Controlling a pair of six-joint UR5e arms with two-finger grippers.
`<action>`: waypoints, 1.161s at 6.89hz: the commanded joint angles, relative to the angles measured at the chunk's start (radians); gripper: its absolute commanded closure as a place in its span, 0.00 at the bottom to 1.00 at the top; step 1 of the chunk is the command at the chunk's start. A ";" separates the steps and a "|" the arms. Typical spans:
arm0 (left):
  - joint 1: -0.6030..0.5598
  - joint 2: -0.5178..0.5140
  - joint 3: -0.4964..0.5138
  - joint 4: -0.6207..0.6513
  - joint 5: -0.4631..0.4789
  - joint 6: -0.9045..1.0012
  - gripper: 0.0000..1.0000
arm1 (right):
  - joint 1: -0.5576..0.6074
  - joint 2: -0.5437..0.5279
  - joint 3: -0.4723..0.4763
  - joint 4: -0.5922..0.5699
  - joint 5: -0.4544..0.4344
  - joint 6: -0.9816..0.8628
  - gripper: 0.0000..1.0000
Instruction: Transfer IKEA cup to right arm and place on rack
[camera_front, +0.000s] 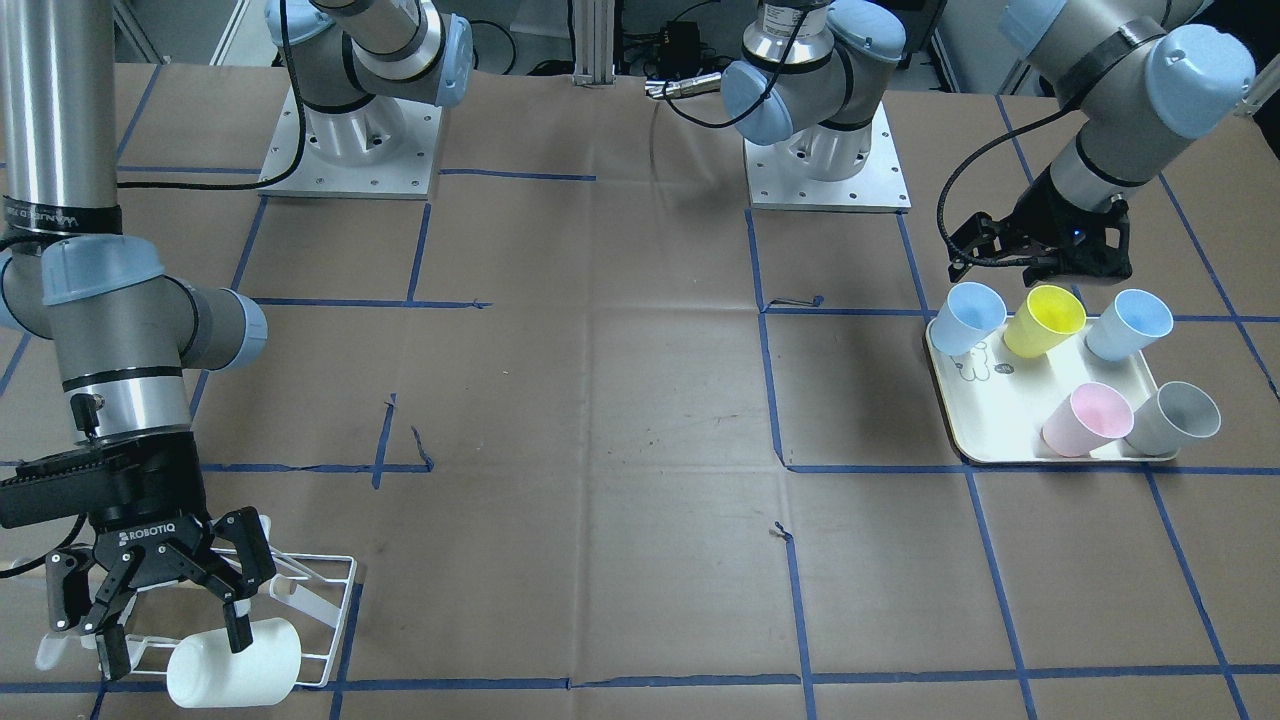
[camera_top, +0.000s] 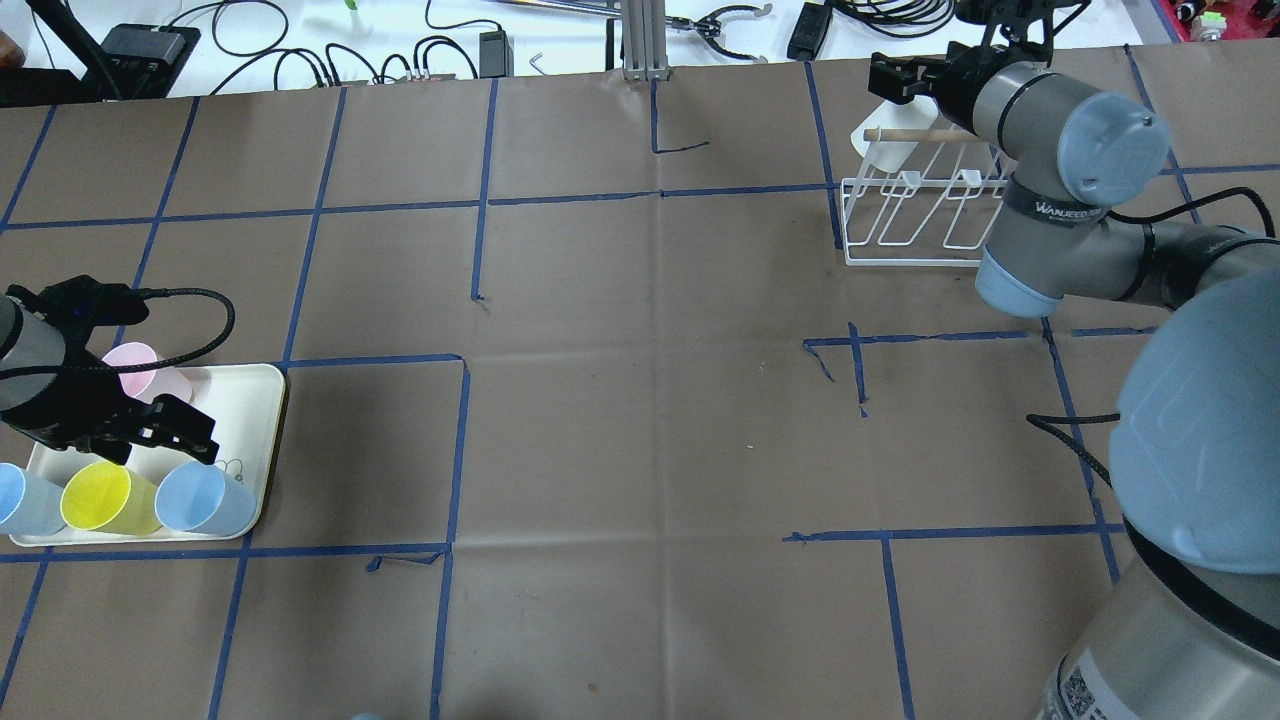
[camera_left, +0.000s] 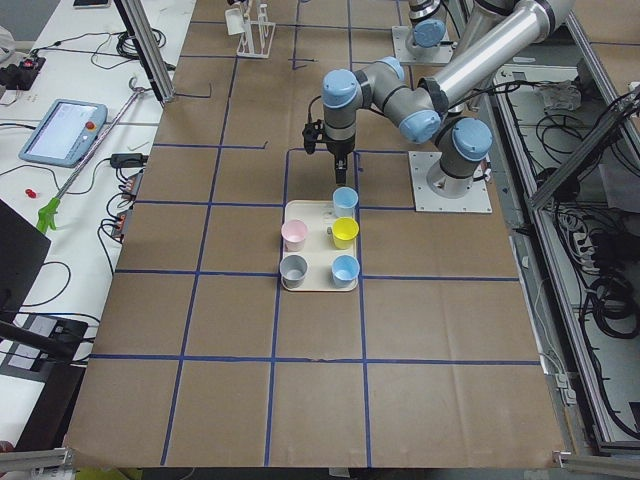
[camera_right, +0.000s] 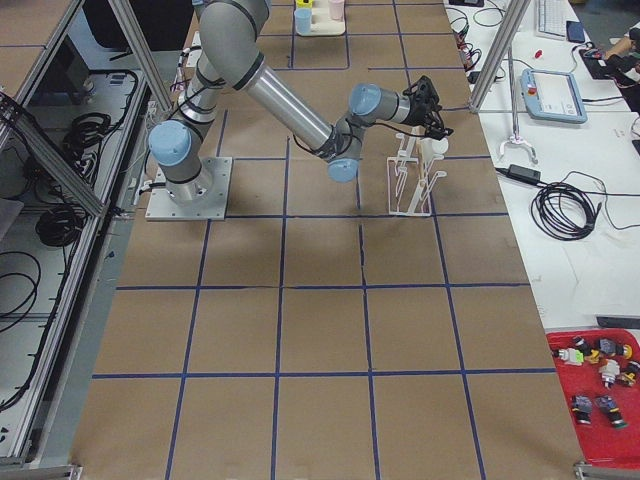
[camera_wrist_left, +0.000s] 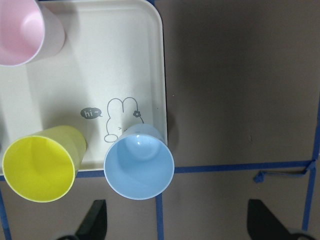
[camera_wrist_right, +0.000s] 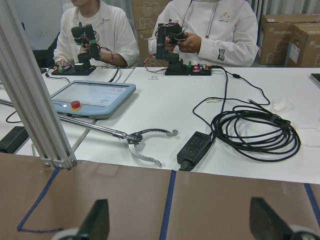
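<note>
The white IKEA cup (camera_front: 240, 668) lies tilted on the end of the white wire rack (camera_front: 318, 600), under the wooden dowel (camera_top: 900, 133). My right gripper (camera_front: 175, 645) hangs just above the cup with its fingers spread open. One fingertip (camera_front: 238, 632) overlaps the cup in the front view, and I cannot tell whether it touches. The right wrist view shows nothing between the fingertips. My left gripper (camera_wrist_left: 177, 225) is open above the cream tray (camera_wrist_left: 125, 60), over a light-blue cup (camera_wrist_left: 139, 167).
The tray (camera_front: 990, 425) holds several cups: two blue, a yellow (camera_front: 1043, 320), a pink (camera_front: 1087, 420) and a grey (camera_front: 1172, 418). Both arm bases (camera_front: 826, 165) stand at the robot's edge. Two people sit at a white bench (camera_wrist_right: 165, 100) with cables beyond the rack.
</note>
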 joint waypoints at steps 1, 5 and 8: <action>0.002 -0.045 -0.104 0.154 0.000 0.001 0.02 | 0.022 -0.085 0.001 0.050 -0.001 0.003 0.00; 0.000 -0.116 -0.143 0.232 0.015 0.012 0.11 | 0.140 -0.211 0.044 0.144 0.008 0.089 0.00; 0.000 -0.106 -0.131 0.222 0.016 -0.005 0.97 | 0.175 -0.310 0.159 0.135 0.014 0.769 0.00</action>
